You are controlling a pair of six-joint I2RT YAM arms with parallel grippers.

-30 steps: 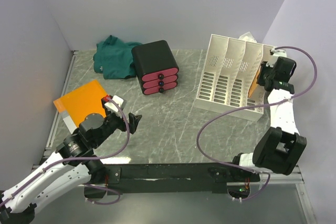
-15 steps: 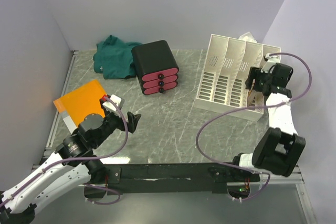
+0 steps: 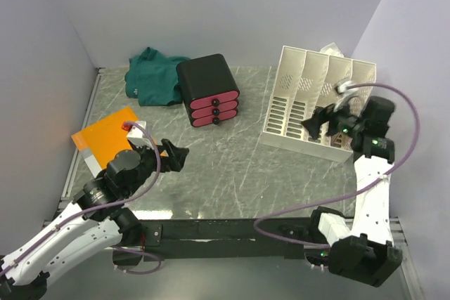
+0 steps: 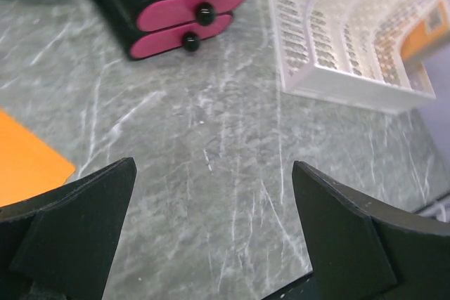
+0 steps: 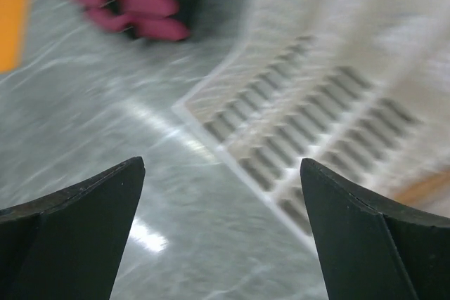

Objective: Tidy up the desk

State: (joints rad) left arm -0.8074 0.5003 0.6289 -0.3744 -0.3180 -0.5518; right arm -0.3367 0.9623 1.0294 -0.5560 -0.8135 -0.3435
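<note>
The desk [image 3: 232, 170] is a grey-green marble top. My left gripper [image 3: 174, 154] hovers over its left middle, open and empty; the left wrist view shows bare desk [image 4: 211, 138] between its fingers [image 4: 77, 223]. My right gripper [image 3: 318, 120] is open and empty above the front of the white file rack [image 3: 299, 103]. In the right wrist view, which is blurred, the rack [image 5: 316, 117] and the desk [image 5: 211, 244] lie below the spread jaws. An orange folder [image 4: 430, 33] stands in the rack's rightmost slot.
A black drawer box with pink fronts [image 3: 209, 90] sits at the back middle, a green cloth [image 3: 151, 75] behind it to the left. A second orange folder [image 3: 109, 135] lies flat at the left edge. Walls close in on three sides.
My right gripper has opened and let go of the orange folder in the rack's right slot, then swung left and higher over the rack's front. The left gripper turned in place.
</note>
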